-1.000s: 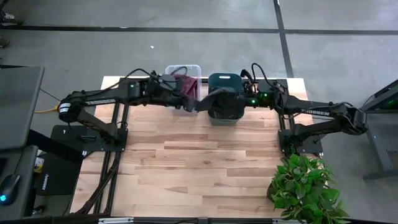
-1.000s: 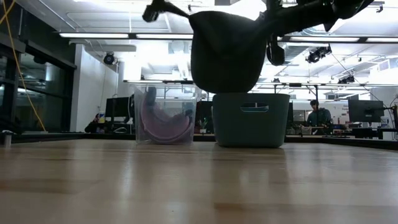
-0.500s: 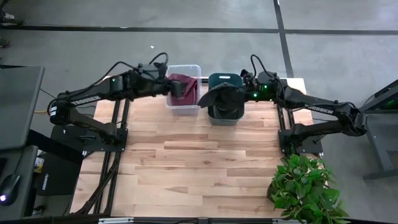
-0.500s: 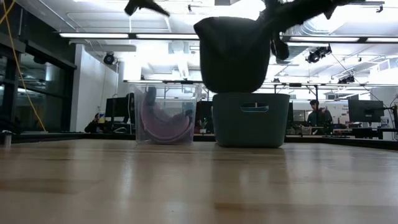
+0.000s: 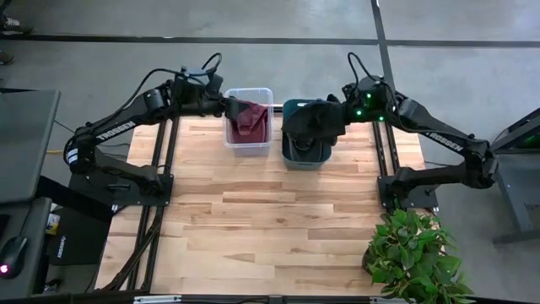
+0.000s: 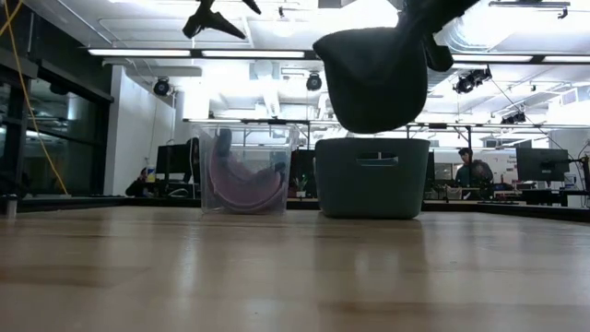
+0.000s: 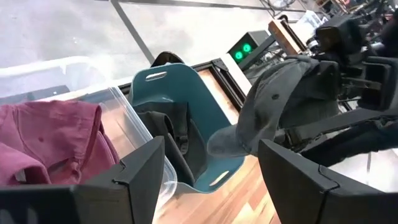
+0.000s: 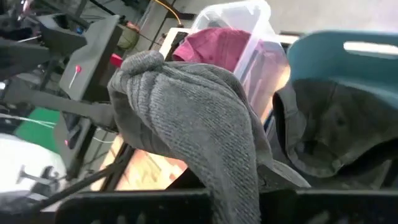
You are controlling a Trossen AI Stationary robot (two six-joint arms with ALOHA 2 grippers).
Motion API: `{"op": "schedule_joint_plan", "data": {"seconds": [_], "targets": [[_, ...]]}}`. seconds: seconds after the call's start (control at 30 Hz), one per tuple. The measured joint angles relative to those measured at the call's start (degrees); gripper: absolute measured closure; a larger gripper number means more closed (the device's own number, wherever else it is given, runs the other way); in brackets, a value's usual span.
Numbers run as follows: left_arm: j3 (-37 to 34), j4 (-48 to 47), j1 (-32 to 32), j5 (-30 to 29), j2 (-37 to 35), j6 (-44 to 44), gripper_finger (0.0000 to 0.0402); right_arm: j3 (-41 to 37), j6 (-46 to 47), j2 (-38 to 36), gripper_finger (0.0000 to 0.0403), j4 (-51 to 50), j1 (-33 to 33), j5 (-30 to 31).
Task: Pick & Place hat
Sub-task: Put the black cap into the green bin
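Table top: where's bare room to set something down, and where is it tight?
Free: the wood table in front of both bins, up to the plant at the front right corner. Crowded: the back edge, where the clear bin with maroon hats and the teal bin sit together, the right gripper holding the grey hat above the teal one.

The right gripper [image 5: 337,108] hangs above the teal bin [image 5: 291,153], at the table's [image 5: 253,219] far edge, with the grey hat [image 5: 314,120] draped from it over the bin's opening. Inside the bin, under the gripper, lies another dark hat [image 8: 333,134]. Just to the gripper's left, beside the teal bin, stands the clear bin [image 5: 248,145] with a maroon hat [image 5: 247,118] in it. The left gripper [image 5: 226,105] hovers over the clear bin's far left edge. Well nearer than the right gripper, off the table's near right corner, sits a potted plant [image 5: 413,253].
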Motion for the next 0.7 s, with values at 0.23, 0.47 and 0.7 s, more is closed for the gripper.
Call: {"op": "schedule_joint_plan", "data": {"seconds": [0.23, 0.47, 0.7], "targets": [[0.0, 0.0, 4.6, 5.5, 0.0, 4.1, 0.0160, 0.0, 3.4, 2.8, 0.0402, -0.4, -3.1, -2.2], [0.0, -0.4, 9.1, 12.9, 0.0, 8.8, 0.0160, 3.1, 4.7, 8.6, 0.0402, -0.5, -3.0, -1.1], [0.0, -1.4, 14.4, 18.7, 0.0, 13.8, 0.0160, 12.0, 3.8, 16.7, 0.0402, -6.6, -2.9, -0.9]]}}
